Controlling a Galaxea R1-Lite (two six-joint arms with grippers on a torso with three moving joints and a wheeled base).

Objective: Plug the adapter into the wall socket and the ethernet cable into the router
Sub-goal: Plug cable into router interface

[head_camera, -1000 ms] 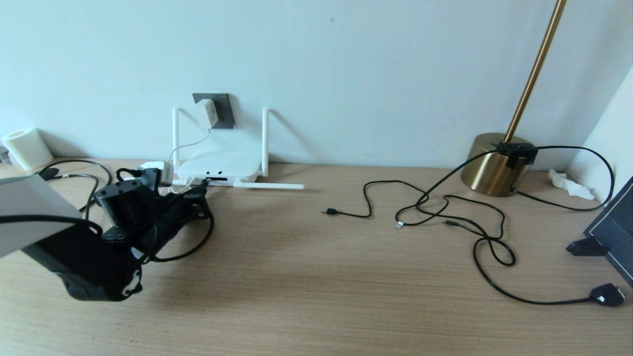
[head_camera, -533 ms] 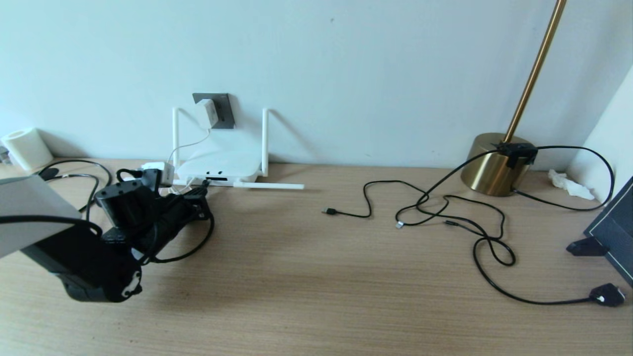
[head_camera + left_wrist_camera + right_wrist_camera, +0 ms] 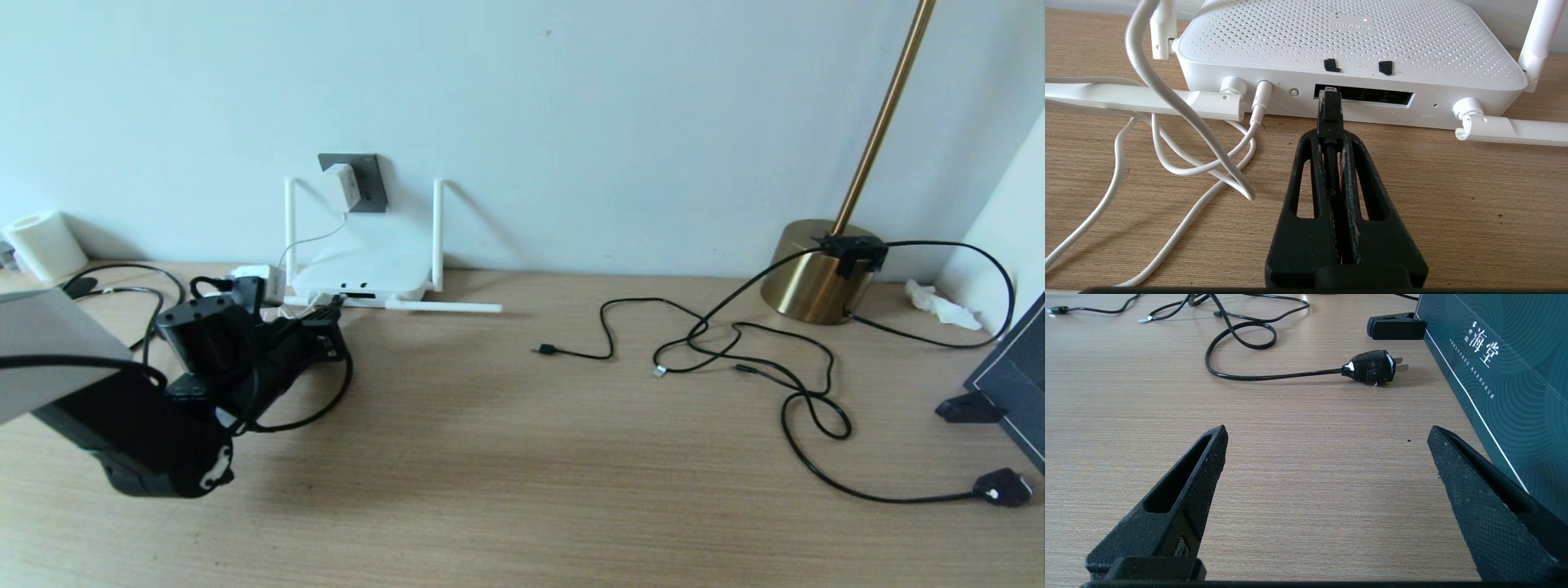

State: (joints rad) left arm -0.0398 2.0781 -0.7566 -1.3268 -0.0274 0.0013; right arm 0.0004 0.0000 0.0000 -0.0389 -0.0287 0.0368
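Nothing has moved since a second ago: left arm and cables sit exactly where they were. Half the job looks done, with the small white rounded adapter [image 3: 341, 187] seated on the dark grey square wall socket [image 3: 366, 181], its thin cord hanging down towards the flat white router [image 3: 1349, 49]. Now the second half! The left tool [image 3: 1332, 141] is clamped shut on the thick black ethernet cable [image 3: 1330, 112], its clear-tipped connector right at the mouth of the dark port strip on the router's edge. Whether it's clicked home, I can't tell. The right tool [image 3: 1327, 457] hangs wide open and empty over the wooden worktop [image 3: 1298, 465], well apart from the action.
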